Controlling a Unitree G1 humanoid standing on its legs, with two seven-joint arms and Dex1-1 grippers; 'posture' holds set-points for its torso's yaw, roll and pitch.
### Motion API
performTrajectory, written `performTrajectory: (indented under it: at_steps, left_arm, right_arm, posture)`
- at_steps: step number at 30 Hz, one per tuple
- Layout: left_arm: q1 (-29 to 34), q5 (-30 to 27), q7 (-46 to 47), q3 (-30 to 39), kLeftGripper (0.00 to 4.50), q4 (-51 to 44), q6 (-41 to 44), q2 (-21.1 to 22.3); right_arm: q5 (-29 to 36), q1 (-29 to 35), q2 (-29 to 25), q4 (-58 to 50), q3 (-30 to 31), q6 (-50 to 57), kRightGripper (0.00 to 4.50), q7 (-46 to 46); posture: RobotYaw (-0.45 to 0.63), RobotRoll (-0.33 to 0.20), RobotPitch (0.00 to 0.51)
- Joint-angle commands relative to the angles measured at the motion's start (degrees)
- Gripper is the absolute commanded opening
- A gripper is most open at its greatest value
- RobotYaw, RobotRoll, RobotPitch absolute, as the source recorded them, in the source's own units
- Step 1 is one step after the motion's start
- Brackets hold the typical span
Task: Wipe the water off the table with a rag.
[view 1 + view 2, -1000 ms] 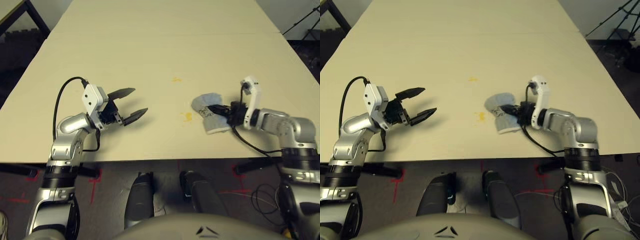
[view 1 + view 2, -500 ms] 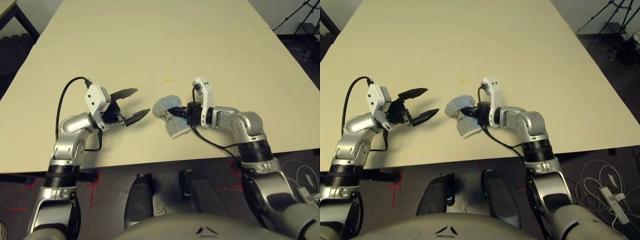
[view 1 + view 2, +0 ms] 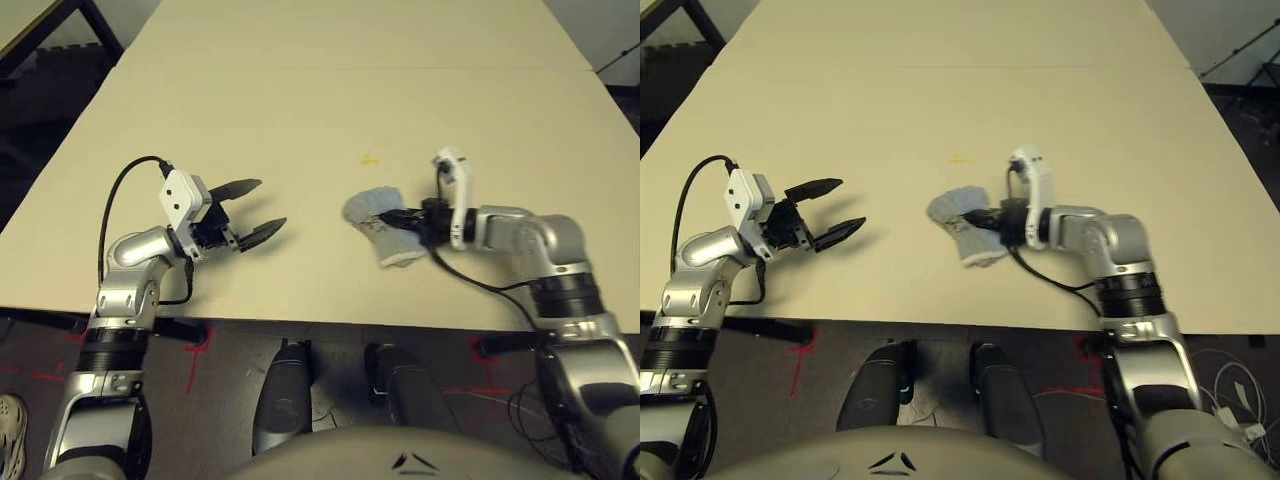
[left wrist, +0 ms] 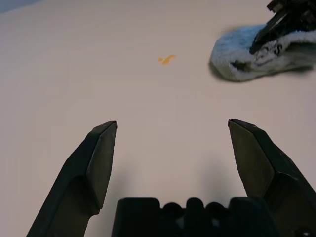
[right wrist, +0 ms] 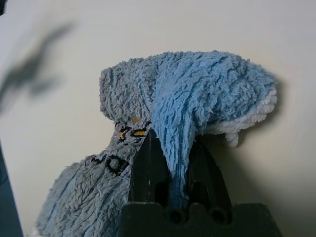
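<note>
Wiping step in progress: the right gripper [image 3: 980,217] is pinching a fold of the grey-blue terry rag [image 3: 965,222] between its 2 black fingers and is pressing the bunched cloth onto the pale beige table [image 3: 300,100], near the front edge and a little right of centre. The left gripper [image 3: 258,208] is hovering well apart to the left, its 2 fingers spread wide and holding nothing. 1 small yellow-orange splotch of water [image 3: 369,159] is lying beyond the rag, apart from it and not yet covered — so the job is judged unfinished. The next move is calling for the right arm to be pushing the rag away from the robot over that splotch, keeping the cloth flat against the surface while the pinch is holding. Writing: a black printed mark [image 5: 109,162] is showing on the rag in the right wrist view, with small yellow-orange flecks beside it, but its letters are folded into the pile and cannot be read; no brand is legible anywhere.
</note>
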Motion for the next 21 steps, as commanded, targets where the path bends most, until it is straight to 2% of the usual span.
performTrajectory:
  at_steps: [1, 4, 8, 13, 21]
  left_arm:
    - [-0.3, 0.8, -0.4, -0.3, 4.50, 1.1, -0.6, 0.0]
    - [-0.6, 1.0, -0.3, -0.6, 4.50, 1.6, -0.8, -0.2]
    - [-1.2, 1.3, -0.1, -0.8, 4.50, 2.0, -0.9, -0.6]
    - [-1.6, 1.3, 0.3, -0.7, 4.50, 2.0, -0.7, -0.8]
    - [-0.6, 1.2, 0.7, 0.1, 4.50, 1.0, -0.4, -0.1]
  right_arm:
    - [0.5, -2.3, -1.7, 5.5, -5.9, -2.2, 0.12, -1.5]
    - [1.2, -7.7, 0.3, 11.1, -10.8, -5.8, 0.12, -5.5]
    - [-0.6, -13.5, 4.8, 19.2, -13.3, -12.3, 0.11, -11.6]
    - [-5.6, -21.3, 10.9, 34.5, -12.2, -24.1, 0.11, -17.9]
    - [-12.0, -30.2, 17.5, 52.9, -9.4, -33.3, 0.11, -17.0]
  posture:
    - [0.22, 0.000, 0.199]
    - [0.22, 0.000, 0.199]
    - [0.22, 0.000, 0.199]
    - [0.23, 0.000, 0.202]
    - [0.26, 0.000, 0.208]
